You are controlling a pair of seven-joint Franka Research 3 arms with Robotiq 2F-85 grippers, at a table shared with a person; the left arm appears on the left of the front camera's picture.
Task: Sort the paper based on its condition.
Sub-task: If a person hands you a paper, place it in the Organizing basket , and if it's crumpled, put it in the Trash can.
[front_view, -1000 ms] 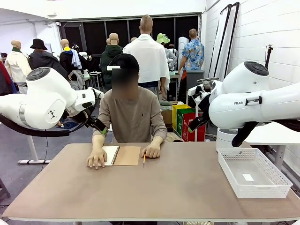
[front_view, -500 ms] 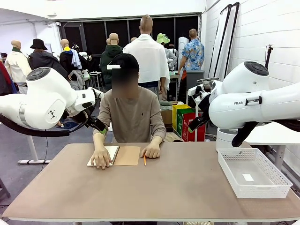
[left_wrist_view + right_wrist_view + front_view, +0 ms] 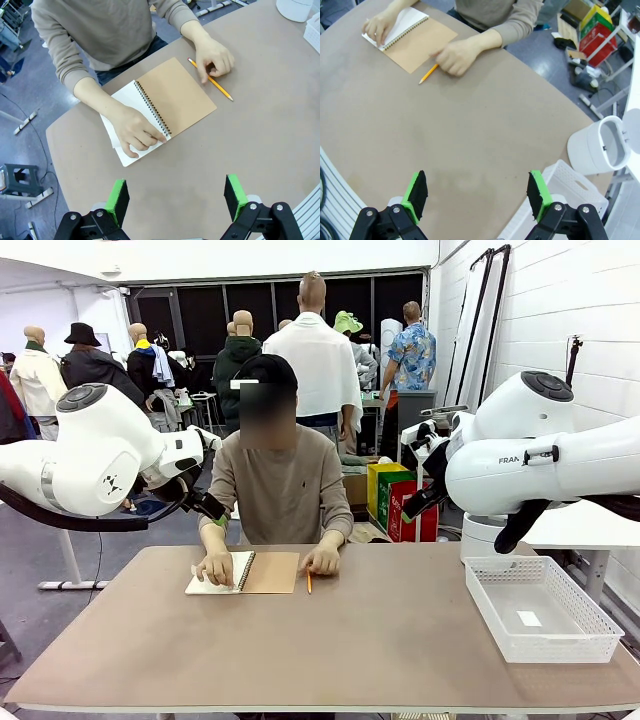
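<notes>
Person's hand (image 3: 215, 567) shifted; left wrist view shows paper (image 3: 125, 98) edge lifted.

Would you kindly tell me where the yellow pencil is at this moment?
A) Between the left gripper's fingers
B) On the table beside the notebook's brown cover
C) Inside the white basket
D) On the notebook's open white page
B: the pencil lies flat on the table, just beside the brown cover of the notebook, with the person's hand touching it.
</notes>
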